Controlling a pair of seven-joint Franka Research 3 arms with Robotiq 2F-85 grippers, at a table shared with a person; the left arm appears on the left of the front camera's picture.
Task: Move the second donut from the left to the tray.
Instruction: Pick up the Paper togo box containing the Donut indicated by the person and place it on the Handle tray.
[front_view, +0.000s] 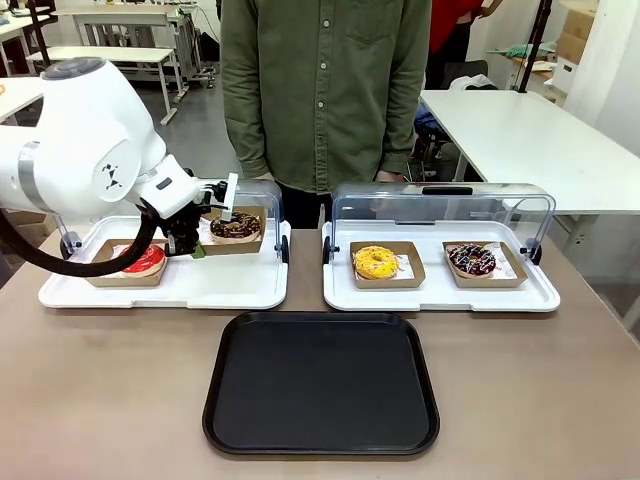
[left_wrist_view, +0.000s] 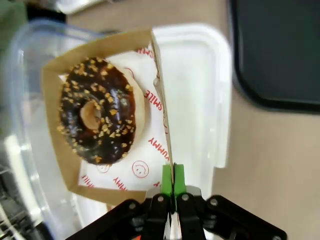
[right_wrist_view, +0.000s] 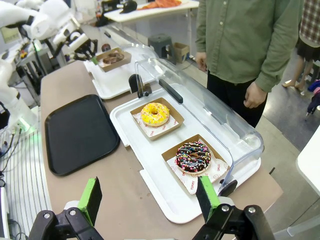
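Nearest the front camera lies the black tray (front_view: 321, 383), flat on the brown surface (front_view: 110, 380). Behind it stand two white display trays (front_view: 180, 285) with clear lids raised. On the left one, the left end effector (front_view: 196, 240) meets the near edge of the cardboard box (front_view: 236, 243) carrying the chocolate donut (front_view: 236, 226) with crumb topping; the arm hides the box's left end and part of the red donut (front_view: 146, 260) beside it. A yellow donut (front_view: 376, 262) and a sprinkled donut (front_view: 471, 259) sit on the right display tray. A person in a green shirt (front_view: 325, 90) stands at the far side.

From the left wrist, the green pads (left_wrist_view: 167, 180) are pressed together on the box's thin cardboard wall (left_wrist_view: 162, 115), with the chocolate donut (left_wrist_view: 97, 111) resting inside on printed paper. The black tray's corner (left_wrist_view: 277, 50) is cut off at the upper right.

From the right wrist, the right end effector (right_wrist_view: 150, 197) hovers with fingers spread wide, holding nothing, above the surface near the sprinkled donut (right_wrist_view: 192, 157).
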